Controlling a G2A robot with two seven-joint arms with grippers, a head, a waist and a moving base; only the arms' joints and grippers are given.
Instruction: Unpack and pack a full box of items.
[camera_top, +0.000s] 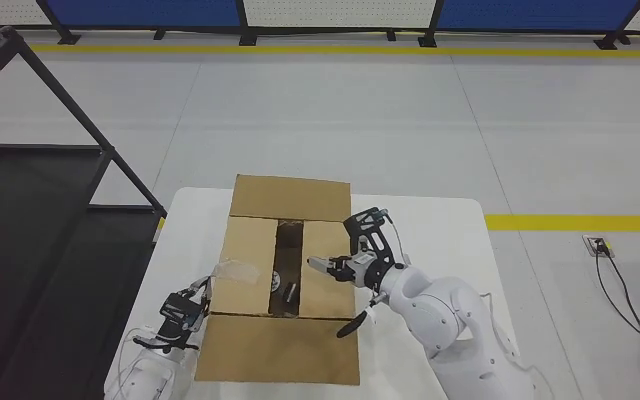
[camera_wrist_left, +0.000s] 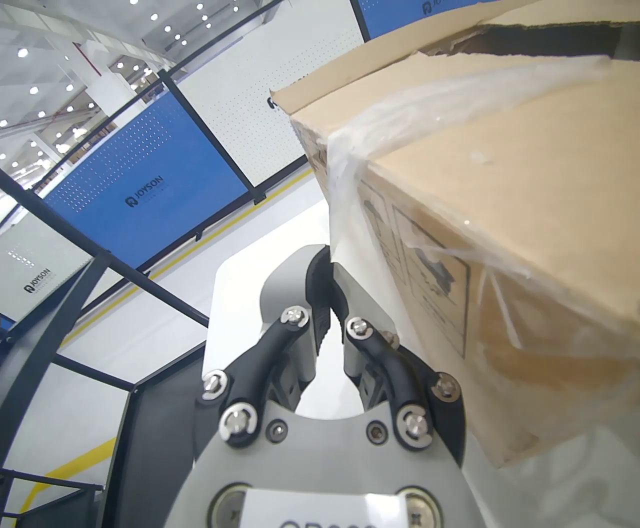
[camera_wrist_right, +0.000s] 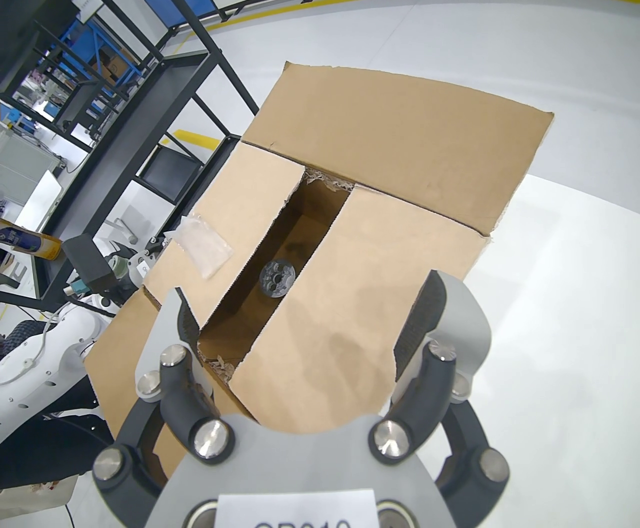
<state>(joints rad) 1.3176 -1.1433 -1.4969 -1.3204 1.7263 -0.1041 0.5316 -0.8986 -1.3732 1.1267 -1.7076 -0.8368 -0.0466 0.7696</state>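
Our right jaws spread wide over right inner flap (camera_wrist_right: 360, 260) of brown cardboard box (camera_wrist_right: 400, 125) on white bench (camera_top: 440, 220). We judge: hook flap edge at centre gap, fold outward. Our left jaws pinched together on end of clear tape, beside box's left wall. Dark round part (camera_wrist_right: 277, 275) lies deep inside. Loose clear tape (camera_wrist_right: 202, 245) on left flap (camera_wrist_right: 240, 200) may snag. Black metal rack (camera_top: 60, 220) beyond.

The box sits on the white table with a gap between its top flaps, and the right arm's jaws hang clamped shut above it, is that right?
Not quite: the right arm's jaws are wide open, not clamped shut, as the right wrist view shows. The rest holds: the box sits on the white table with a gap between its top flaps.
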